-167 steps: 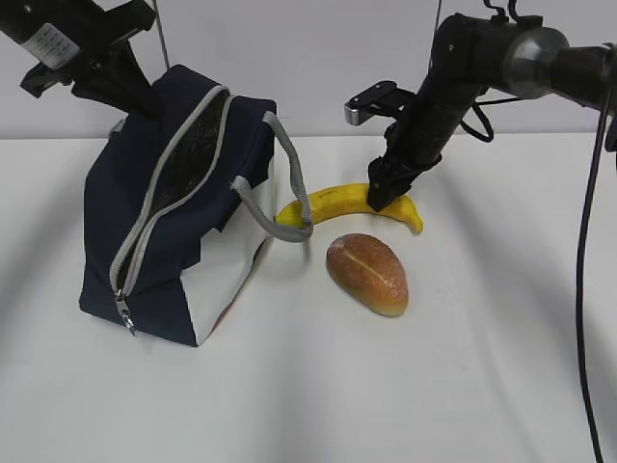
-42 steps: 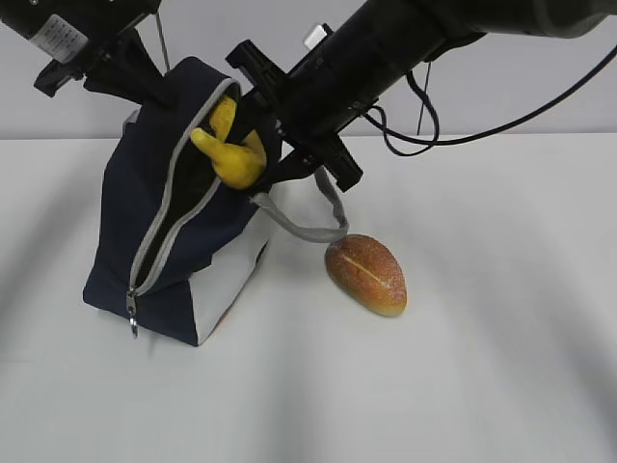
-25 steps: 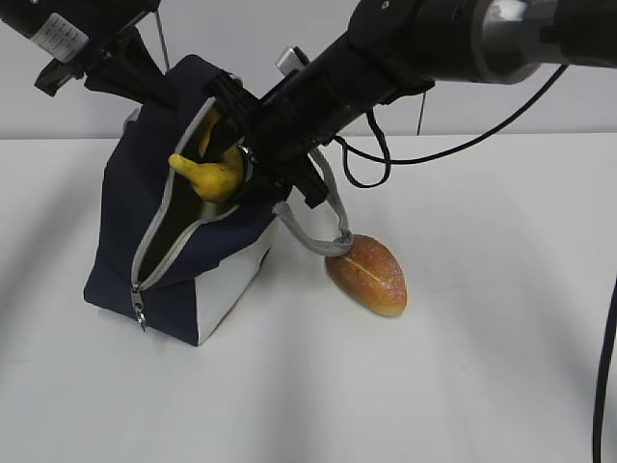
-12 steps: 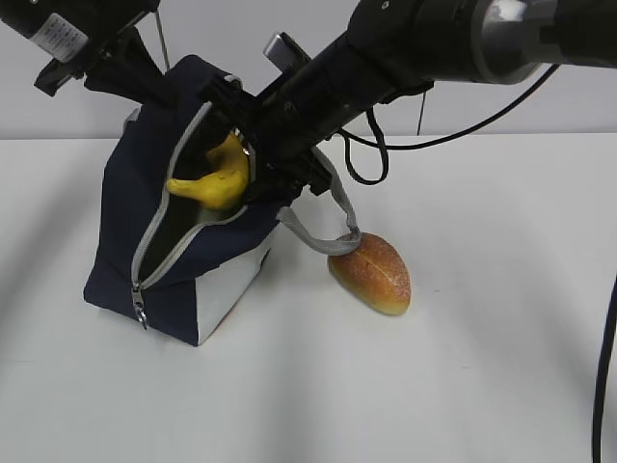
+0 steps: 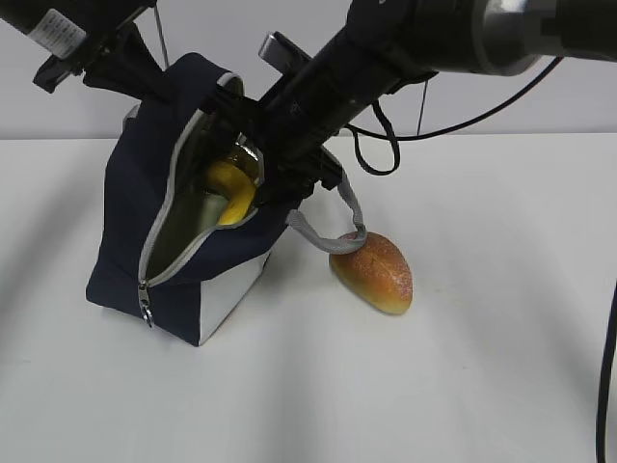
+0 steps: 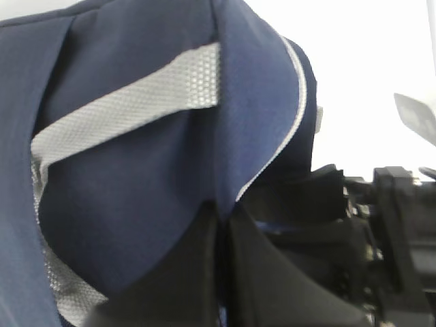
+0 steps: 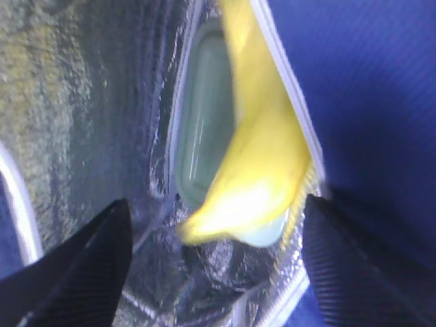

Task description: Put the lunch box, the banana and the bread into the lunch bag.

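Nearest the camera in the exterior view, the lower half of the frame is bare white table (image 5: 318,395), matte and lit softly, with faint grey shadows. At mid-frame, right of centre, the bread (image 5: 372,272) lies on it, one grey strap of the lunch bag (image 5: 183,260) drooping onto its upper left end. The bag stands at the left, zipper wide apart, a white side panel toward the camera. Inside its mouth the banana (image 5: 231,191) lies loose. The right wrist view shows it resting across the green lid of the lunch box (image 7: 204,136) against silvery lining.

The right gripper (image 7: 211,262) hangs at the bag's opening, its fingers spread wide on either side of the banana and gripping nothing. At the upper left, the left gripper (image 6: 221,238) is pinched tight on the bag's navy rim.

Behind is a plain pale wall. A white label on the left arm carries print too small to read.
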`<action>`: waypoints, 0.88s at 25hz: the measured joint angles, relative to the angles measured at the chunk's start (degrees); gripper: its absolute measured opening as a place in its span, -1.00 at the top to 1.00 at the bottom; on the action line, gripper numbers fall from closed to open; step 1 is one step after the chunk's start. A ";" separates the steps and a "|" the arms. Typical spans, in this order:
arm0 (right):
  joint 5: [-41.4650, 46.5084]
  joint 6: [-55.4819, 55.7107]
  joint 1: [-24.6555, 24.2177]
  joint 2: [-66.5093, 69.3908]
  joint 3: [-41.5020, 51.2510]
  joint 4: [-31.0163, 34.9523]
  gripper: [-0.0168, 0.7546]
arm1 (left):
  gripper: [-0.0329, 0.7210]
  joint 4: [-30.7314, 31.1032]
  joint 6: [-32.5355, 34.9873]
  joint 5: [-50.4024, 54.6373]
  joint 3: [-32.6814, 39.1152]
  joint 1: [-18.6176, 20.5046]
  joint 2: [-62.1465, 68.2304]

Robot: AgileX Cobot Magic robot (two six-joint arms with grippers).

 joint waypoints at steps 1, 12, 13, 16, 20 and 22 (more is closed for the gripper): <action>1.31 -0.07 0.00 0.00 -1.00 -0.52 -0.54 | 0.92 0.00 0.00 0.00 0.00 0.00 0.00; 23.26 -0.64 0.00 0.00 -22.30 -20.60 -0.54 | 0.92 0.00 0.00 0.04 0.00 0.00 -0.04; 23.55 -0.64 0.00 -0.43 -22.81 -22.48 -0.54 | 0.92 0.00 0.00 0.04 0.00 0.00 -0.06; 24.28 -1.39 0.00 -2.24 -23.01 -26.74 -0.54 | 0.92 0.00 0.00 0.04 0.00 0.00 -0.06; 24.41 -2.95 0.00 -6.97 -19.05 -30.76 -0.54 | 0.92 0.00 0.00 0.04 0.00 0.00 -0.06; 24.44 -4.27 0.00 -10.18 -14.31 -33.10 -0.54 | 0.92 0.00 0.00 0.04 0.00 0.00 -0.06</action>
